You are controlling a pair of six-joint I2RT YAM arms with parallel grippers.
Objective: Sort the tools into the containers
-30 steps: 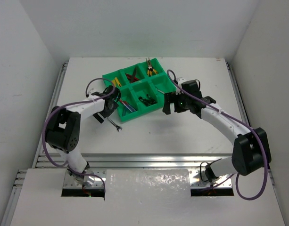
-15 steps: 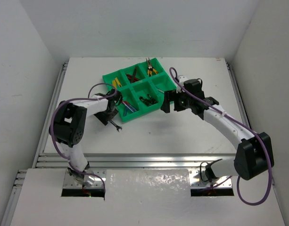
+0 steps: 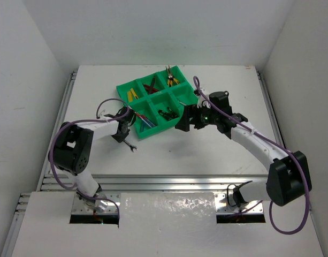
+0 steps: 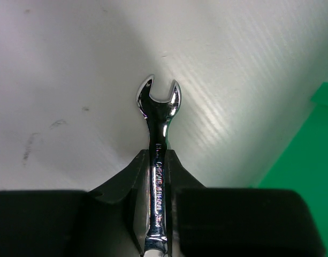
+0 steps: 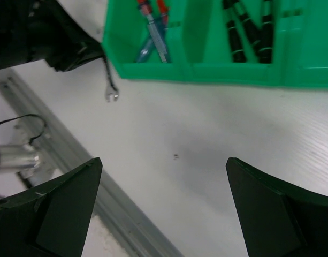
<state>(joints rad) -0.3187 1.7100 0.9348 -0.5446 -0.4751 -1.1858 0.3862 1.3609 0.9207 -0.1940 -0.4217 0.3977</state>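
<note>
Your left gripper (image 4: 157,160) is clamped on the shank of a silver open-end wrench (image 4: 157,128). The forked head sticks out past the fingertips over the bare white worktop (image 3: 169,155). From the pictures you cannot tell whether the head touches the surface. In the top view this tool lies just beside the near-left corner of the green tray (image 3: 155,129), outside its walls. The tray sits askew toward the far edge of the worktop, roughly midway between the left and right edges.

Your right gripper (image 5: 162,166) stands with its jaws spread wide and nothing between them, well above the worktop by the tray's near-right corner. In the right wrist view the screwdrivers (image 5: 153,27) lie in the near-left compartment and dark-handled tools (image 5: 249,27) in the next (type not legible). Yellow-handled pliers (image 3: 172,79) occupy the far-right compartment.
</note>
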